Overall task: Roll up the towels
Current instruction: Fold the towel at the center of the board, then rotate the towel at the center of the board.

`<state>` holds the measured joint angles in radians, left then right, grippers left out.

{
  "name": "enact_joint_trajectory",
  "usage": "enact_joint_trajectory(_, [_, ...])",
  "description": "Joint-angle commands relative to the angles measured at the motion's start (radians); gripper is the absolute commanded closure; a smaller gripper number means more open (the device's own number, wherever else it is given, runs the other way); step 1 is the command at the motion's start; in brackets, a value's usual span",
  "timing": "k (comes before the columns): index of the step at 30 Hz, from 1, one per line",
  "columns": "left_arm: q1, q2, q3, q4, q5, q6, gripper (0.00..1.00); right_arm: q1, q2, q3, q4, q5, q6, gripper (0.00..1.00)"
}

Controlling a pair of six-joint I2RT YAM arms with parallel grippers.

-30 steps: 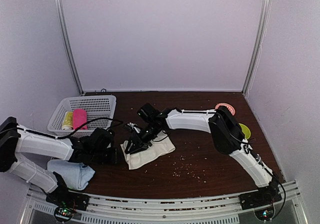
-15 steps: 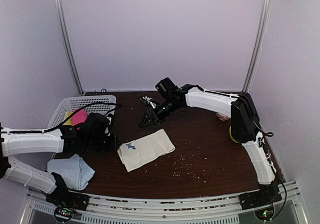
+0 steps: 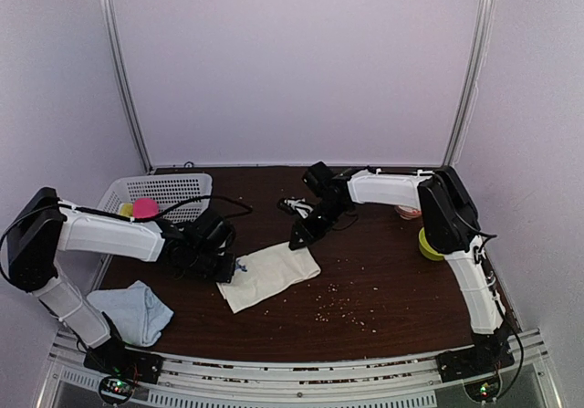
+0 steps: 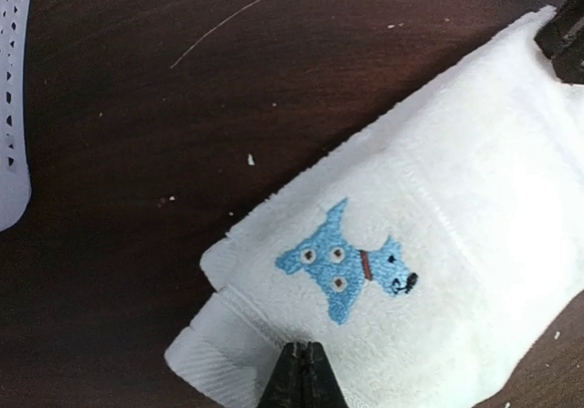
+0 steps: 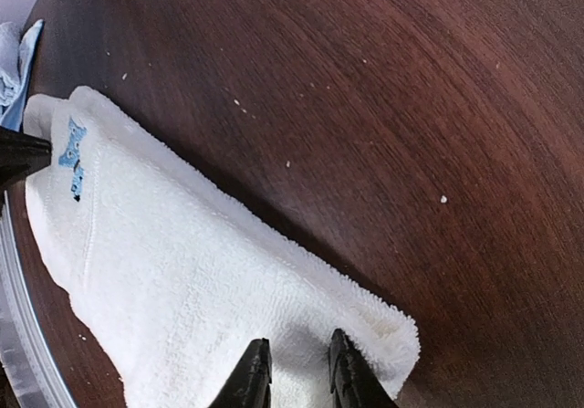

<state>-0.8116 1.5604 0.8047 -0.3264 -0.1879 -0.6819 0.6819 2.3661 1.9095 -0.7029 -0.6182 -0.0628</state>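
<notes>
Left gripper (image 4: 294,378): tips pressed together at the near edge of the cream-white towel (image 4: 447,225), beside its embroidered blue dog (image 4: 342,262); whether any fabric is pinched cannot be told. Right gripper (image 5: 294,371): fingers a narrow gap apart over the same towel's opposite end, tips in view at the towel. Pale blue towel (image 3: 137,309): crumpled at the table's (image 3: 383,289) near left, its left edge hidden by the left arm.

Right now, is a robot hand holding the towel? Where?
Cannot tell. The left gripper is shut at the edge of the white towel, near the dog; the right gripper stands open over its other end.
</notes>
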Motion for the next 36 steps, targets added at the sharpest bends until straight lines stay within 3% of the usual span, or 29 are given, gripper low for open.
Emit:
enact_joint_trajectory(1, [0.03, 0.067, 0.05, -0.021, -0.031, 0.039, 1.0, -0.011, -0.018, -0.052, -0.001, 0.1, -0.046, 0.78])
enact_joint_trajectory(5, [0.045, 0.146, 0.101, 0.016, -0.032, 0.081, 1.0, -0.015, -0.092, -0.2, -0.005, 0.12, -0.055, 0.79])
enact_joint_trajectory(12, [0.072, 0.341, 0.319, 0.098, -0.024, 0.262, 1.0, 0.006, -0.268, -0.485, 0.003, 0.058, -0.06, 0.8])
enact_joint_trajectory(17, [0.111, 0.503, 0.559, 0.113, 0.05, 0.352, 1.0, 0.066, -0.328, -0.51, -0.091, -0.154, -0.148, 0.78])
enact_joint_trajectory(20, [0.115, 0.507, 0.641, 0.091, 0.066, 0.361, 0.94, 0.04, -0.366, -0.493, -0.149, -0.18, -0.187, 0.76])
enact_joint_trajectory(26, [0.114, 0.368, 0.535, 0.082, 0.081, 0.337, 0.72, -0.075, -0.459, -0.516, -0.142, -0.213, -0.23, 0.74])
enact_joint_trajectory(33, [0.113, 0.235, 0.376, 0.043, 0.187, 0.27, 0.71, -0.163, -0.471, -0.544, -0.09, -0.217, -0.277, 0.73])
enact_joint_trajectory(36, [0.112, 0.241, 0.367, 0.03, 0.217, 0.261, 0.71, -0.185, -0.506, -0.598, 0.023, -0.182, -0.247, 0.73])
